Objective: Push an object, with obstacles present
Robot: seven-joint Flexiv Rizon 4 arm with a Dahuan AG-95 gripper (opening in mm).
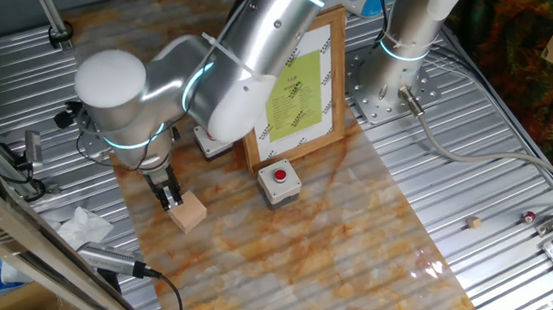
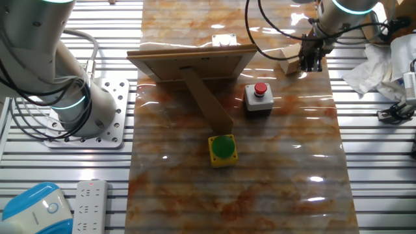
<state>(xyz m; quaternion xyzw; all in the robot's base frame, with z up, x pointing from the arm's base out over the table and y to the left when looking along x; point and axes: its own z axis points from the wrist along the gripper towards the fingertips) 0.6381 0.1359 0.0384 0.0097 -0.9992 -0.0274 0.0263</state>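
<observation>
The object, a small plain tan wooden cube [image 1: 189, 213] [image 2: 290, 62], lies on the marbled mat near one of its edges. My gripper [image 1: 167, 196] [image 2: 311, 60] points down right beside the cube, its dark fingers together and touching the cube's side, holding nothing. Of the obstacles, a grey box with a red button [image 1: 279, 179] [image 2: 258, 99] stands a little way off mid-mat. The wood-framed picture with a yellow-green sheet [image 1: 302, 87] [image 2: 192, 60] stands propped behind it. A second grey box [image 1: 211, 145] [image 2: 224, 40] sits at the frame's foot, partly hidden by my arm.
A yellow box with a green button [image 2: 223, 149] stands behind the frame's prop. Crumpled tissue [image 1: 84, 227] [image 2: 372, 70] lies off the mat near the gripper. The arm's base [image 1: 403, 48] [image 2: 71, 104] is bolted to the ribbed metal table; a power strip [image 2: 91, 198] lies at its corner.
</observation>
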